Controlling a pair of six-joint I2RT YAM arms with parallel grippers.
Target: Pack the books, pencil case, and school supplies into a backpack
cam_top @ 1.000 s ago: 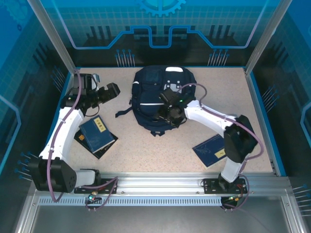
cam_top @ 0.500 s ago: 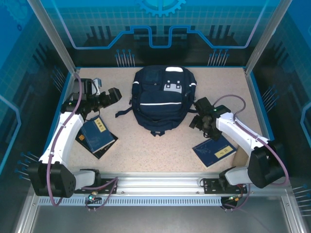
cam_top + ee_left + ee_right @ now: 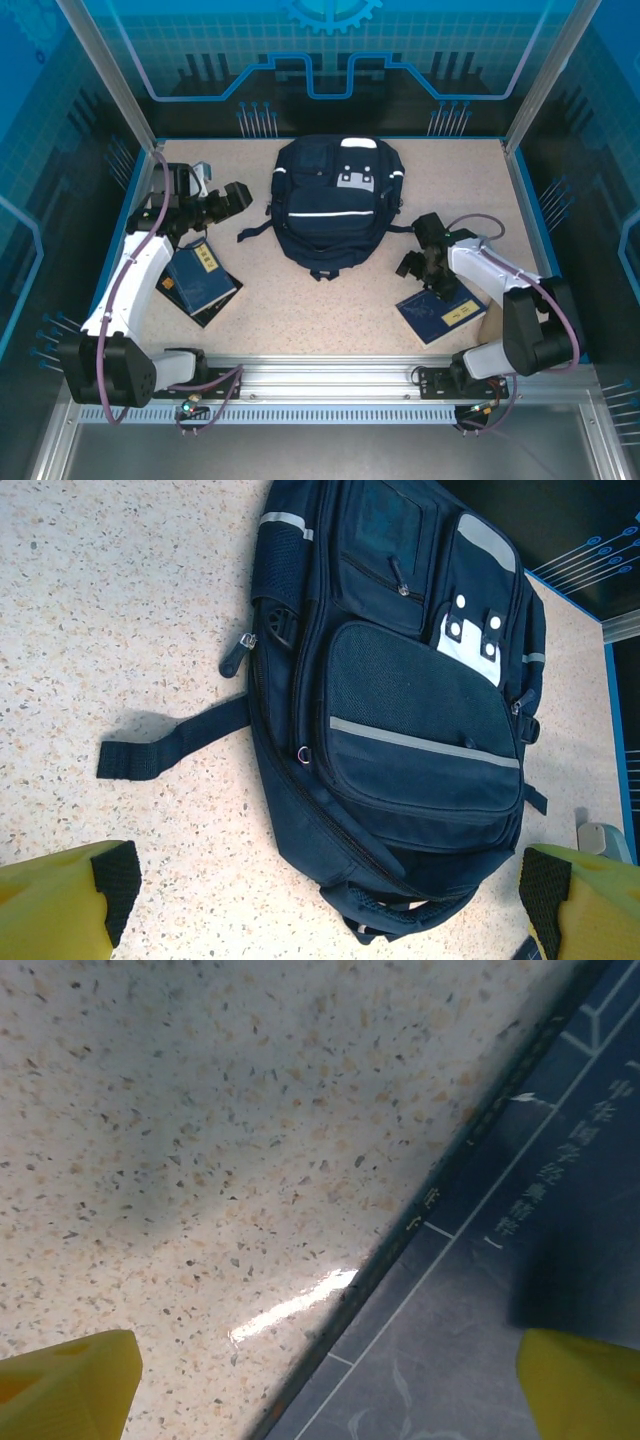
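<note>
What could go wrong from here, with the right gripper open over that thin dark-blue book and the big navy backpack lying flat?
The thin dark-blue book lies flat on the speckled table; the open right gripper, above its edge, may push it rather than pinch it. The navy fabric backpack looks unzipped, so there should be an opening for it. Its loose dark strap lies near the open left gripper and could snag.

There is one backpack [image 3: 335,205] between the two tools. There are three books: a stacked pair [image 3: 200,278] near the left tool [image 3: 233,195] and a single book [image 3: 440,312] just beneath the right tool [image 3: 418,270].
</note>
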